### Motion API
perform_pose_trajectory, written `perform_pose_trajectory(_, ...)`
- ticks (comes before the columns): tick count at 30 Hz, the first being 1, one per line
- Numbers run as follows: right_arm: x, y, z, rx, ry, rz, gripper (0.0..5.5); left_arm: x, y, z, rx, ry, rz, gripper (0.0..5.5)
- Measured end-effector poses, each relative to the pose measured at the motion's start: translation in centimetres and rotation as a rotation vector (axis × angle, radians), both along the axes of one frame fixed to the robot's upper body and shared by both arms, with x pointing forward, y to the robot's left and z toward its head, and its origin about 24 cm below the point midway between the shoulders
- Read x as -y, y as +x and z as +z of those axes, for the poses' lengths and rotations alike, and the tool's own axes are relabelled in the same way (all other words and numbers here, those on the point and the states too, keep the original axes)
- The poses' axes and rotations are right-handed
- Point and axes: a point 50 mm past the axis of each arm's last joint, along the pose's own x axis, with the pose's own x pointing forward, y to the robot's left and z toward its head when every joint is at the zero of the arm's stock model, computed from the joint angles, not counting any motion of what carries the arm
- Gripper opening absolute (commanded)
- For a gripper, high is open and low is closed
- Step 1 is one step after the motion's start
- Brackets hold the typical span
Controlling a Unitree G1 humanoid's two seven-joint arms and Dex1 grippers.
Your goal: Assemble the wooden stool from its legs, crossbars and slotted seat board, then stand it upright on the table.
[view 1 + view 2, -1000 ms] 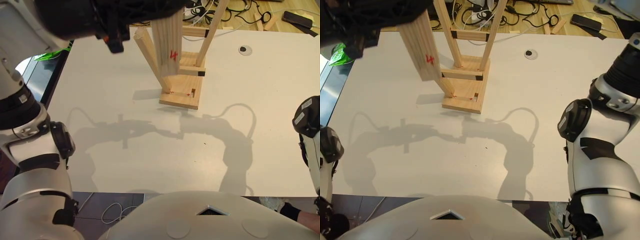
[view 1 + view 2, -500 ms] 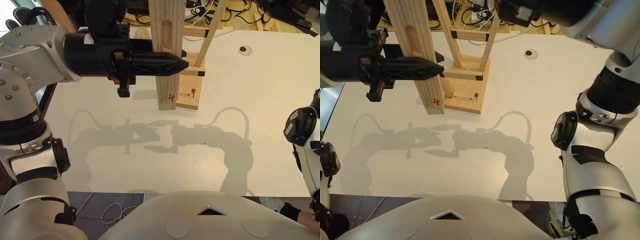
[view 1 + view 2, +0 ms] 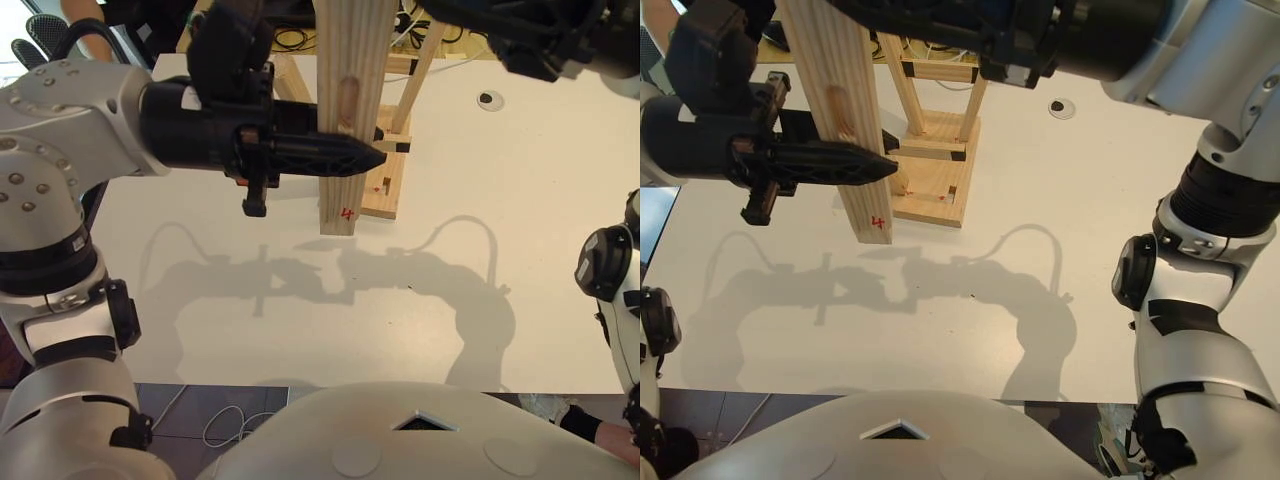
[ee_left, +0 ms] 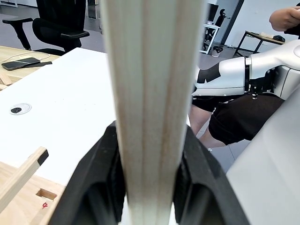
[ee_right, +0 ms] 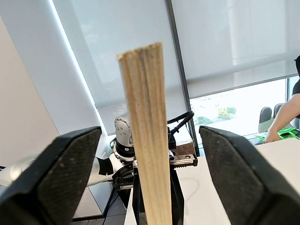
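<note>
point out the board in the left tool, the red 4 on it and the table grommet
board (image 3: 345, 50): left eye view, face above the slot
red 4 (image 3: 347, 213): left eye view, on the mark itself
grommet (image 3: 486, 99): left eye view, its dark centre

A white table (image 3: 520, 260) was seen, with a wooden seat board (image 3: 938, 203) lying flat on it toward the far side. Slender legs (image 3: 906, 92) were stood up from the board at a tilt and were joined by crossbars (image 3: 940, 72) with dark ends. A small round disc (image 3: 1062, 106) with a dark centre was set in the tabletop, well apart from the board, toward the far right.
</note>
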Motion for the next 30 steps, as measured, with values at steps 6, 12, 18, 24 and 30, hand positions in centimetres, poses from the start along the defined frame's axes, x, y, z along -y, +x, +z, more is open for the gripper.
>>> perform_pose_trajectory(6, -0.4, -0.3, -0.4, 0.001, -0.019, 0.038, 2.67, 0.3, -0.4, -0.2, 0.001, 0.014, -0.028, 1.01)
perform_pose_trajectory(12, -0.4, -0.4, -0.6, 0.004, -0.039, 0.037, 1.65, 0.3, -0.4, -0.4, -0.003, 0.014, -0.031, 1.01)
perform_pose_trajectory(18, -0.4, -0.4, -0.8, 0.001, -0.052, 0.033, 1.06, 0.4, -0.4, -0.5, -0.008, 0.019, -0.035, 1.01)
perform_pose_trajectory(24, -0.5, -0.4, -1.4, -0.019, -0.045, 0.025, 1.06, 0.3, -0.4, -0.8, -0.017, 0.03, -0.033, 1.01)
perform_pose_trajectory(30, -0.6, -0.4, -1.4, -0.021, -0.039, 0.02, 1.05, 0.3, -0.4, -0.8, -0.017, 0.03, -0.034, 1.01)
